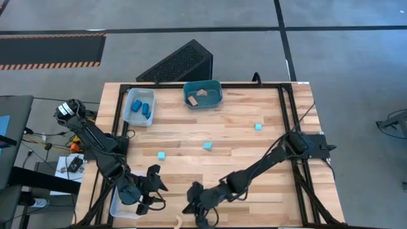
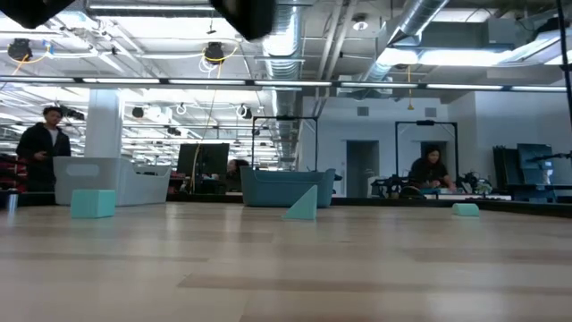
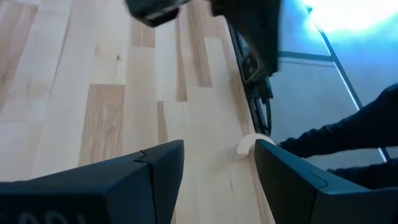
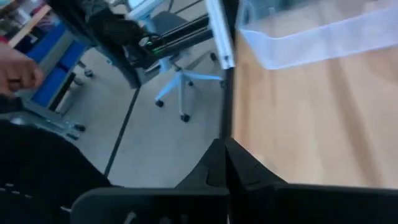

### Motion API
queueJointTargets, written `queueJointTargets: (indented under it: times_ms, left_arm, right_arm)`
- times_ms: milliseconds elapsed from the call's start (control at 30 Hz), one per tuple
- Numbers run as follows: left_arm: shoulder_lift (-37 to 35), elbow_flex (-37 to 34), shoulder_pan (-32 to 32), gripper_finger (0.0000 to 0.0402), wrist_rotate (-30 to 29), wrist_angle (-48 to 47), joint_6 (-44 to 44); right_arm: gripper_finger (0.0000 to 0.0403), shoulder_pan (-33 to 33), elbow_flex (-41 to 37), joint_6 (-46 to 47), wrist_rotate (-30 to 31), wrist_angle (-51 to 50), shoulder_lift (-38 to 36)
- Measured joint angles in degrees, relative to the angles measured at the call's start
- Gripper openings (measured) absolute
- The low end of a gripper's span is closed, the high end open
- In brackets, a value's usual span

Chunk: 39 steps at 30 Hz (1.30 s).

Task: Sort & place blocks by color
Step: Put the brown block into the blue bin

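Three pale cyan blocks (image 1: 161, 155) (image 1: 207, 145) (image 1: 258, 127) lie apart on the wooden table; the low view shows them too (image 2: 92, 203) (image 2: 302, 203) (image 2: 465, 209). A tan wooden arch (image 1: 178, 221) lies at the table's near edge. It shows between my left gripper's fingers, farther off, in the left wrist view (image 3: 249, 144). My left gripper (image 1: 152, 191) (image 3: 217, 149) is open and empty near the front left. My right gripper (image 1: 194, 210) (image 4: 224, 152) is shut and empty near the front edge, right of the arch.
A teal tub (image 1: 203, 94) with tan blocks and a clear tray (image 1: 140, 105) with darker blue blocks stand at the far edge. Another clear tray (image 1: 121, 205) (image 4: 311, 31) sits at the front left corner. A person's hand (image 4: 15, 71) shows beyond the table.
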Motion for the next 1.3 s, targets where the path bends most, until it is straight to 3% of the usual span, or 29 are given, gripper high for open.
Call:
queueJointTargets:
  times_ms: [233,367,500,633,900,1300]
  left_arm:
    - [0.0,0.0,-1.0,0.0183,-0.9,-2.4,-2.5]
    - [0.0,0.0,-2.0,0.0183,-2.4,-3.3,-4.8]
    - [0.0,0.0,-3.0,0.0183,-5.3,-4.0,-6.0]
    - [0.0,0.0,-3.3,0.0183,-11.6,-4.6,-8.0]
    - [0.0,0.0,-3.3,0.0183,-13.5,-4.4,-11.8]
    - [0.0,0.0,-3.2,0.0183,-16.8,-4.0,-10.9]
  right_arm:
    - [0.0002,0.6,12.5,-2.9,-1.8,-5.3,8.9]
    - [0.0002,0.2,14.9,-4.4,-4.1,-6.7,10.4]
    - [0.0001,-0.7,15.6,-4.1,-10.0,-10.6,11.7]
    - [0.0001,-1.3,15.8,-1.7,-12.2,-12.2,13.0]
    - [0.0001,-1.5,15.7,-1.5,-13.5,-8.4,14.5]
    - [0.0001,-3.5,15.8,-5.5,-11.6,-6.4,14.4]
